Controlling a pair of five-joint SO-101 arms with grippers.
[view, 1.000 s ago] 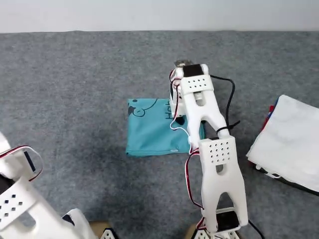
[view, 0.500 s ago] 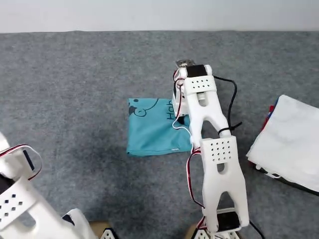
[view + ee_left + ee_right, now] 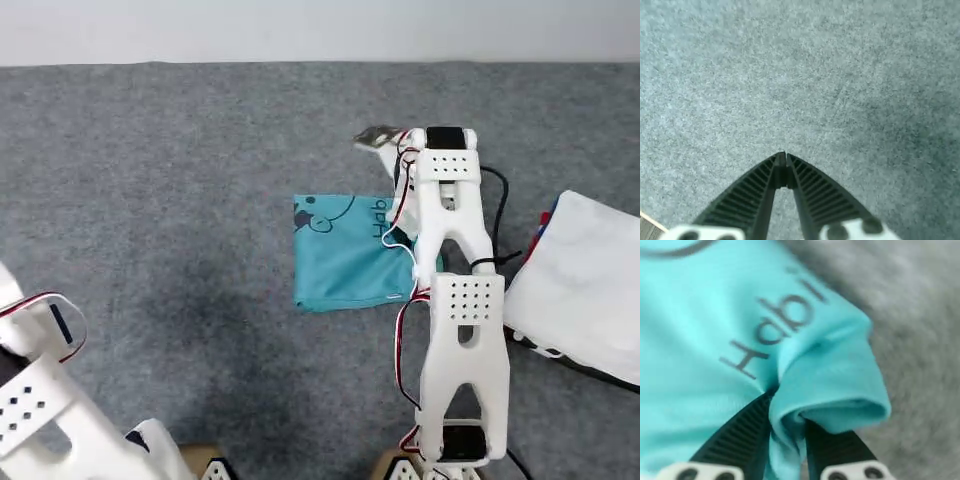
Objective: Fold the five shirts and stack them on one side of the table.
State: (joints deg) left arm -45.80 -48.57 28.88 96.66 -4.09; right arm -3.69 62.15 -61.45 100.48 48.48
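Observation:
A folded teal shirt [image 3: 345, 255] with dark print lies on the grey carpet at mid-table. The right arm stretches over its right edge. My right gripper [image 3: 786, 412] is shut on a bunched fold of the teal shirt [image 3: 740, 330], the cloth pinched between the black fingers [image 3: 740, 432]. A stack of folded shirts [image 3: 580, 285], white on top, sits at the right edge of the table. The left arm [image 3: 40, 400] stays at the bottom left corner. My left gripper [image 3: 786, 167] is shut on nothing, hanging above bare carpet.
Grey carpet [image 3: 160, 200] covers the table, with a pale wall strip along the far edge. The right arm's cables [image 3: 500, 215] hang between the teal shirt and the stack.
The right arm has dragged the teal shirt to the right, toward the stack. The left arm has not moved.

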